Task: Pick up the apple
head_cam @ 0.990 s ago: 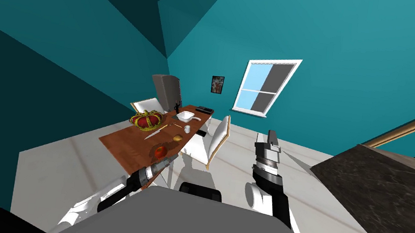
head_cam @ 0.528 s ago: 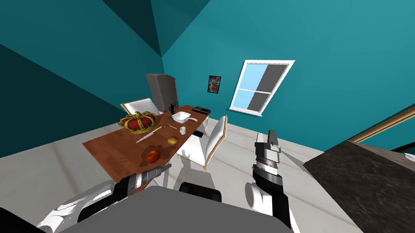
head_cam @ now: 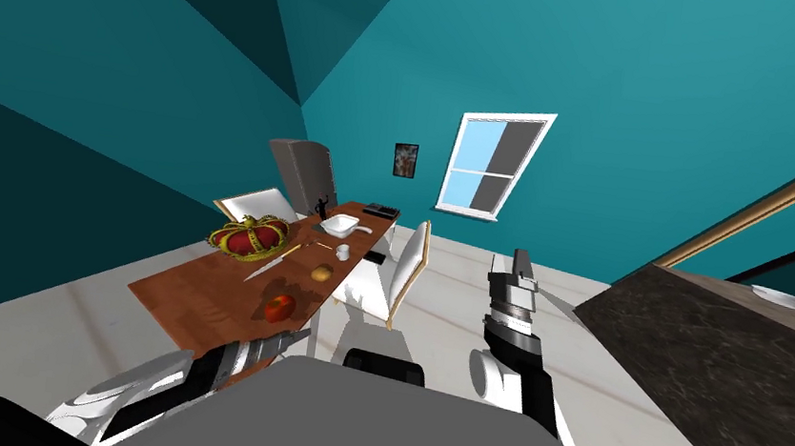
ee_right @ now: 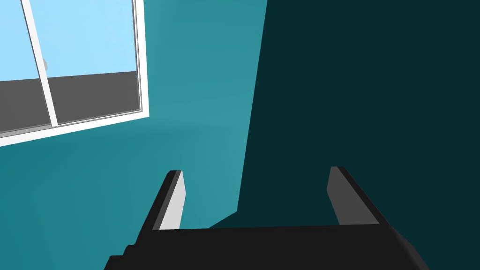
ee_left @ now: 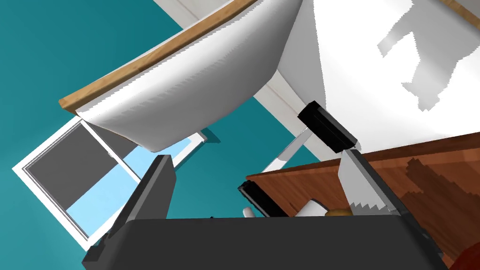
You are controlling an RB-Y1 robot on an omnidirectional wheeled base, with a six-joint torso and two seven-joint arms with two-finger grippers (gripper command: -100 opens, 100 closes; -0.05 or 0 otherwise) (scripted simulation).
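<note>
Ok so the apple [head_cam: 279,307] is red and sits on the near end of the brown wooden surface [head_cam: 184,298], well apart from the crown [head_cam: 247,238] and the knife [head_cam: 265,265] further back. The left end effector [head_cam: 295,336] hangs right at the near edge of the surface, just near and a bit right of the apple. Its fingers are spread wide with nothing between them. From the left wrist cam, the apple [ee_left: 468,260] only peeks in outside the finger pair, next to the base of one finger [ee_left: 361,187], so it isn't lined up yet. The fingers point past it toward the white chair [ee_left: 187,89]. My take: swing the wrist left first until the apple sits dead centre between the fingers, then ease forward low over the surface and close around its widest part. It's round and will probably roll if one finger nudges it first, so go slow and square. Watch the table edge under the fingers too. The right end effector [head_cam: 520,262] is parked up off to the right, also open and empty.
</note>
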